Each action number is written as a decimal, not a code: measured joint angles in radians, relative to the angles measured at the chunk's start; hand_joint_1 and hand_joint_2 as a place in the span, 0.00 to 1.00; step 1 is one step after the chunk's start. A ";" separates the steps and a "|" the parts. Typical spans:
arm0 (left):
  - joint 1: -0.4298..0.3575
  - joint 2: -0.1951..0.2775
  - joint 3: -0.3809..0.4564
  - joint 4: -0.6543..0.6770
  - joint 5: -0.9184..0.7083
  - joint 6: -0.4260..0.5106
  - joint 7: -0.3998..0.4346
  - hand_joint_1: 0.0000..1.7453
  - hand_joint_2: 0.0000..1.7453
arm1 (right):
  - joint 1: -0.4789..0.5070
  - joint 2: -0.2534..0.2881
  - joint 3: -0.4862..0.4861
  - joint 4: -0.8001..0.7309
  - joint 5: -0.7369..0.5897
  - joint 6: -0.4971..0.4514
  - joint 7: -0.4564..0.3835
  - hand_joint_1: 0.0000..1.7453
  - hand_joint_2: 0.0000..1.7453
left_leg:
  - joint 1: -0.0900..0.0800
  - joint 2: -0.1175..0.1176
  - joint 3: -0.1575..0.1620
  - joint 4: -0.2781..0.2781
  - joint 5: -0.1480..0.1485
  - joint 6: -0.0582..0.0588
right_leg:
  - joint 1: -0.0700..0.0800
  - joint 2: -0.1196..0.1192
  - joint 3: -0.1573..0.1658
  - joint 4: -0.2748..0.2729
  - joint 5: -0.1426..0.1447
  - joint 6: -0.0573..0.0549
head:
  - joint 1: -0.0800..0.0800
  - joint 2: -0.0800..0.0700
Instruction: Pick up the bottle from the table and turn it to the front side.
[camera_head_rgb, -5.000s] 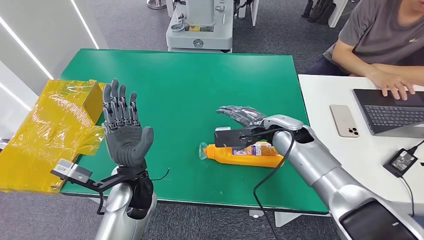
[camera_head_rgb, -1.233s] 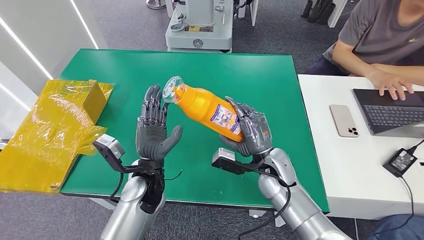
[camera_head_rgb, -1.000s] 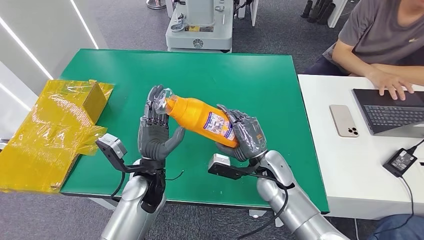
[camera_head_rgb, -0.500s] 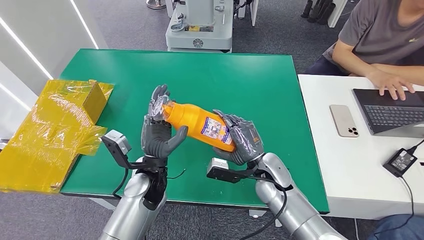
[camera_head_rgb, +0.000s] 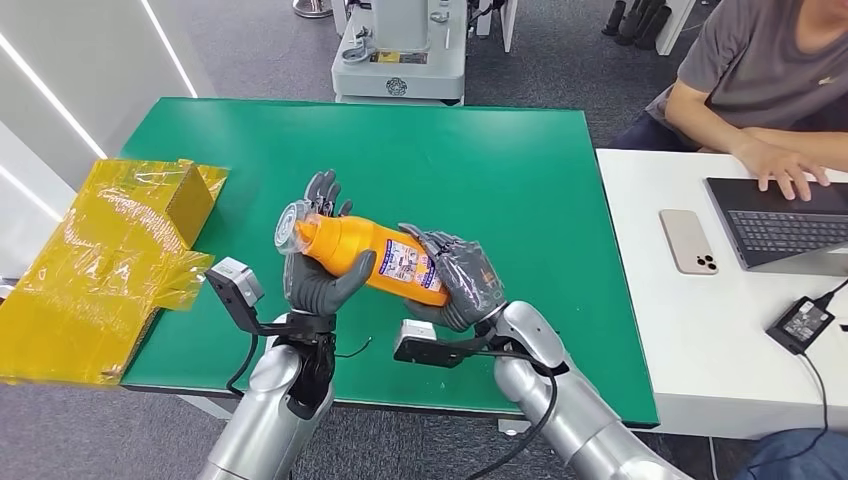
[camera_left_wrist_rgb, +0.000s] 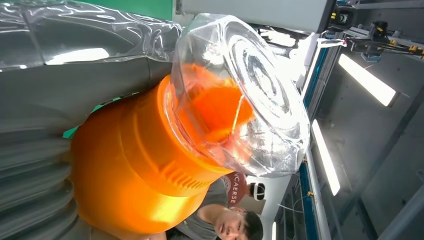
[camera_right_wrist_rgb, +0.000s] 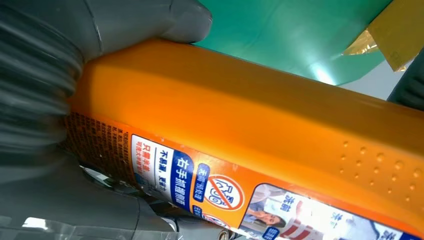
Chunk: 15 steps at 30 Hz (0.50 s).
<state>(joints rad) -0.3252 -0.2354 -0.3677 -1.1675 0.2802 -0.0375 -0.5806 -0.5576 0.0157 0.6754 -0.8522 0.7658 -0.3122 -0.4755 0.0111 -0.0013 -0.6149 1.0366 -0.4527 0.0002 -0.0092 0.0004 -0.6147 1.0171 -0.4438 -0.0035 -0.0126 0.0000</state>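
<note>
An orange bottle with a clear cap hangs slanted above the green table, cap end toward my left. My right hand grips its base half, with the label showing between the fingers. My left hand stands upright against the neck end: its thumb crosses under the shoulder and its fingers stay straight behind the cap. The left wrist view shows the cap and orange shoulder close against the left hand. In the right wrist view my right hand wraps the bottle.
A yellow wrapped box lies over the table's left edge. On the white table at the right are a phone, a laptop and a charger, with a person typing. A grey machine stands behind.
The bottle lay on the table five seconds ago; my right hand has lifted it, then moved it leftward. My left hand has moved in until the neck meets it.
</note>
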 joint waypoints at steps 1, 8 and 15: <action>-0.002 0.000 0.000 0.001 0.000 0.000 0.000 0.00 1.00 | -0.002 0.002 0.001 0.006 -0.002 0.006 -0.003 1.00 1.00 | 0.000 0.000 0.000 0.000 0.000 0.000 | 0.000 0.000 0.000 0.000 0.000 0.000 | 0.000 0.000; -0.004 0.001 0.000 0.012 0.005 -0.001 0.000 0.00 1.00 | -0.015 0.012 0.001 0.042 -0.012 0.024 -0.021 1.00 1.00 | 0.000 0.000 0.000 0.000 0.000 0.000 | 0.000 0.000 0.000 0.000 0.000 0.000 | 0.000 0.000; -0.004 0.003 0.000 0.015 0.012 0.000 -0.005 0.35 1.00 | -0.029 0.018 0.002 0.063 -0.012 0.037 -0.029 1.00 1.00 | 0.000 0.000 0.000 0.000 0.000 0.000 | 0.000 0.000 0.000 0.000 0.000 0.000 | 0.000 0.000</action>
<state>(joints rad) -0.3292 -0.2323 -0.3674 -1.1521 0.2926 -0.0378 -0.5856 -0.5862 0.0340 0.6775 -0.7889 0.7534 -0.2754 -0.5047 0.0111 -0.0011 -0.6150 1.0366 -0.4528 0.0002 -0.0092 0.0008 -0.6148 1.0170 -0.4438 -0.0035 -0.0126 0.0000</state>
